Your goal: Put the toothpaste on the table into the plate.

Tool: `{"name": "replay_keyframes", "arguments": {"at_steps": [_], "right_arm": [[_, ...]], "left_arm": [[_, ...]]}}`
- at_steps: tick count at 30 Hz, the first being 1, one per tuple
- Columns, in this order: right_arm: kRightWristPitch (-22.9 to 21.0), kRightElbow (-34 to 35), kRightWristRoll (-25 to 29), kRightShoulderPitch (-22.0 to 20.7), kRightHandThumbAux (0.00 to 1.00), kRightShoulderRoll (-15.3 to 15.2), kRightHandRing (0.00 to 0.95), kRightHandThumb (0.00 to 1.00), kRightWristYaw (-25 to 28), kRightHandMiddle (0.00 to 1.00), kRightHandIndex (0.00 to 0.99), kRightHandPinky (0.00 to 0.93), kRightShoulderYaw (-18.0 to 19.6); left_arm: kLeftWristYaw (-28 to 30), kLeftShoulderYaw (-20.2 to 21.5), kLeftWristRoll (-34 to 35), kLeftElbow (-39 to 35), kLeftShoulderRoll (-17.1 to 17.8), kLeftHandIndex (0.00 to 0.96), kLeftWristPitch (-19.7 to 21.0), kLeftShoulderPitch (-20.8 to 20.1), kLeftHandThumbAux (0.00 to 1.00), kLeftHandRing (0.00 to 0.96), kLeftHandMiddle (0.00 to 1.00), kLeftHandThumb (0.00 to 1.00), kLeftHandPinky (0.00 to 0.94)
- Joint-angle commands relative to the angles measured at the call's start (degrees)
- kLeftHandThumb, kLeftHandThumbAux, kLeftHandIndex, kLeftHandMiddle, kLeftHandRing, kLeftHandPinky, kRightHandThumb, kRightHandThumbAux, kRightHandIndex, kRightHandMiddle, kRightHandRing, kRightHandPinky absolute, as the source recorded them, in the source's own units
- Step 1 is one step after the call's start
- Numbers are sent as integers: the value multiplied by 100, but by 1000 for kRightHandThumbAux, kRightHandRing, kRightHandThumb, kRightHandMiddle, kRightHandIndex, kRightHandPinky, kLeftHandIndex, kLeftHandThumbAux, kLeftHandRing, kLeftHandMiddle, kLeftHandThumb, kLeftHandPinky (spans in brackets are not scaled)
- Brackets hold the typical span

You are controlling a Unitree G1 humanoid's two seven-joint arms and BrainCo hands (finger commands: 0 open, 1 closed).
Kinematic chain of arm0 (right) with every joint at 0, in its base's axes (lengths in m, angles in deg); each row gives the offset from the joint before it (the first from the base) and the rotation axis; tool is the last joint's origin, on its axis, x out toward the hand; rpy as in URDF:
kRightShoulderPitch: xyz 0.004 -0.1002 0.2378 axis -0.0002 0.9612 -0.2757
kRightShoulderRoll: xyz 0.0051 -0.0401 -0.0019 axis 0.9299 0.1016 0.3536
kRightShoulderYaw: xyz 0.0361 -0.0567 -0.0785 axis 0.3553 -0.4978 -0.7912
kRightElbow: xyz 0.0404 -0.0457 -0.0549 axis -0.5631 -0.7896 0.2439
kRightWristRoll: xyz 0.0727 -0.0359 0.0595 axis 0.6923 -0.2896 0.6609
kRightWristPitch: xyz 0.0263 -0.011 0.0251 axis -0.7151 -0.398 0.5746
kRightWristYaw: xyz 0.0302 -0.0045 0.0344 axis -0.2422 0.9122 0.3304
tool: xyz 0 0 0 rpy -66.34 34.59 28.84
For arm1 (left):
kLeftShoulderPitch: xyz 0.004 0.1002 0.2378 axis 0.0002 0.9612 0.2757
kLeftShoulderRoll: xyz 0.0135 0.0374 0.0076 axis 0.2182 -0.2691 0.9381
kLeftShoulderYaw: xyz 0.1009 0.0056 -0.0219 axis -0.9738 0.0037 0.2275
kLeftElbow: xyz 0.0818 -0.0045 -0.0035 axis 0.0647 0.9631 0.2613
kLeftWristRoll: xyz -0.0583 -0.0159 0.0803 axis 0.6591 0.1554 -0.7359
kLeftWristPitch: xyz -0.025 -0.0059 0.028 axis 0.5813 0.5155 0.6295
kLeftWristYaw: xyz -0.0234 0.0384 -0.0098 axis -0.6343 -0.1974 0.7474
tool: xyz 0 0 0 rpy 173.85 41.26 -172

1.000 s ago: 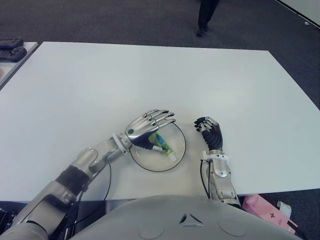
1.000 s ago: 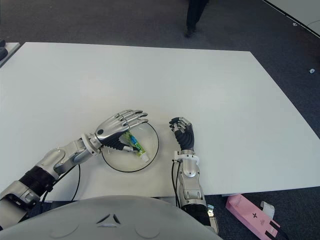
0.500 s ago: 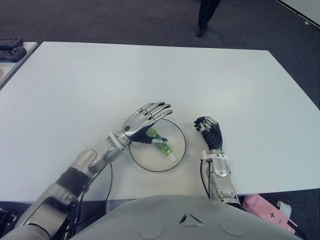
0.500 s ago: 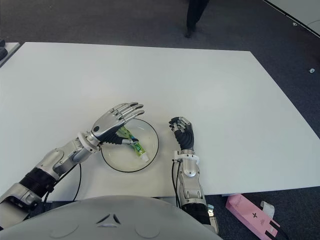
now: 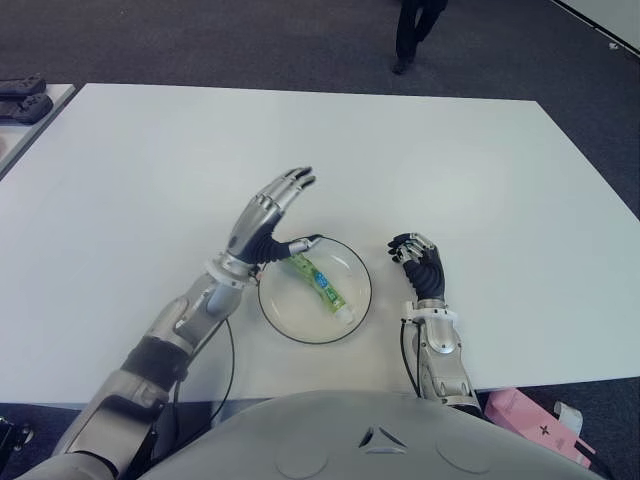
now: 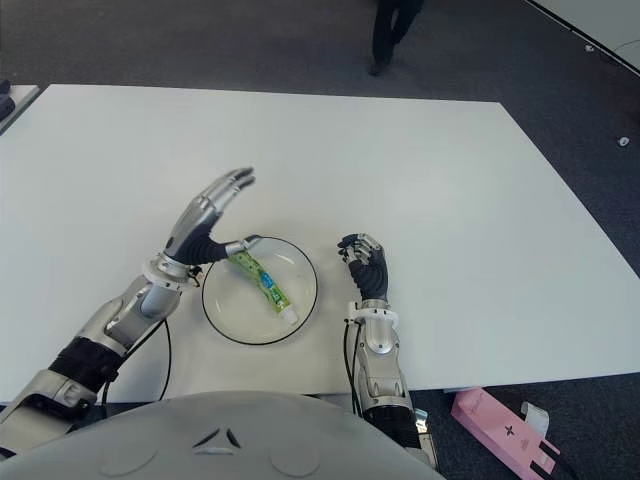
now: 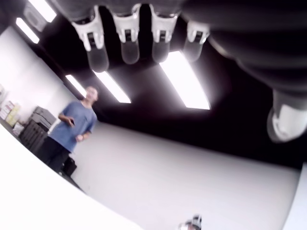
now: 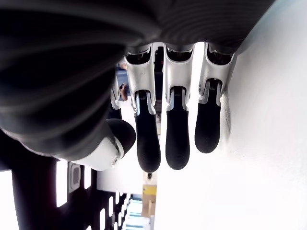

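The green toothpaste tube (image 5: 322, 285) is lying diagonally inside the plate (image 5: 352, 263). The left hand (image 5: 268, 218) is hovering over the plate's left rim, fingers spread and holding nothing. The right hand (image 5: 421, 264) is sitting curled and empty just right of the plate, bare white tabletop (image 5: 470, 170) stretching beyond.

You are working in what looks like an office or lab room: a big white table (image 5: 450, 160) is standing on dark grey carpet (image 5: 250, 40). At twelve o'clock a person (image 5: 415, 30) is standing beyond the table. Long ceiling lights (image 7: 184, 81) are glowing overhead, and shelving (image 7: 41, 120) is lining a white wall (image 7: 192, 182).
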Motion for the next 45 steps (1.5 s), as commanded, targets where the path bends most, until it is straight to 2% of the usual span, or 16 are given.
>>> {"name": "replay_keyframes", "arguments": {"at_steps": [1, 7, 10, 13, 16, 20, 26, 27, 28, 29, 32, 37, 45], "right_arm": [[-55, -161, 12, -2, 730, 9, 494, 708, 9, 502, 432, 492, 16], [-51, -166, -11, -38, 730, 14, 496, 707, -19, 502, 432, 493, 19], [-53, -163, -12, -43, 730, 16, 496, 706, -24, 503, 432, 492, 20], [-56, -169, 1, -57, 729, 17, 495, 705, -20, 504, 432, 491, 29], [-50, -177, 13, -68, 729, 16, 495, 704, -14, 506, 432, 493, 36], [-38, -189, 30, -80, 729, 15, 498, 704, -5, 508, 432, 498, 45], [-30, -197, 51, -94, 729, 9, 498, 705, 3, 507, 431, 493, 64], [-29, -198, 52, -96, 729, 7, 498, 705, 2, 506, 431, 491, 66], [-30, -196, 49, -96, 729, 8, 497, 705, -3, 505, 431, 489, 69], [-30, -196, 46, -96, 729, 8, 496, 705, -8, 504, 431, 488, 70], [-38, -199, 42, -107, 730, 5, 494, 704, -17, 504, 431, 489, 85], [-40, -216, 19, -120, 729, 7, 493, 703, -48, 505, 431, 491, 100], [-80, -203, 11, -123, 730, 8, 485, 701, -46, 499, 429, 473, 99]], "left_arm": [[312, 401, 649, 402, -55, 83, -47, 93, 539, 103, 111, 135, 192], [731, 801, 1637, 862, -483, 283, 53, 58, 686, 226, 265, 43, 253], [1097, 951, 2184, 921, -684, 341, -1, 58, 746, 271, 317, 31, 291], [1554, 1094, 2779, 891, -854, 423, 2, 70, 812, 345, 382, 31, 385], [1911, 1234, 3185, 776, -961, 479, 181, 105, 855, 400, 428, 25, 450], [2209, 1416, 3464, 628, -1052, 533, 487, 155, 897, 463, 489, 22, 496], [2340, 1686, 3587, 486, -1152, 585, 888, 276, 970, 508, 535, 11, 517], [2355, 1717, 3583, 470, -1172, 555, 930, 285, 920, 509, 537, 147, 516], [2375, 1747, 3586, 459, -1196, 513, 981, 295, 847, 512, 539, 345, 514], [2394, 1773, 3586, 448, -1216, 486, 1021, 302, 800, 517, 546, 473, 515], [2461, 1832, 3596, 438, -1267, 454, 1139, 317, 744, 527, 559, 626, 517], [2586, 1903, 3566, 460, -1326, 442, 1249, 376, 720, 536, 575, 689, 519], [2612, 1956, 3443, 520, -1385, 440, 1363, 441, 716, 533, 581, 701, 502]]}}
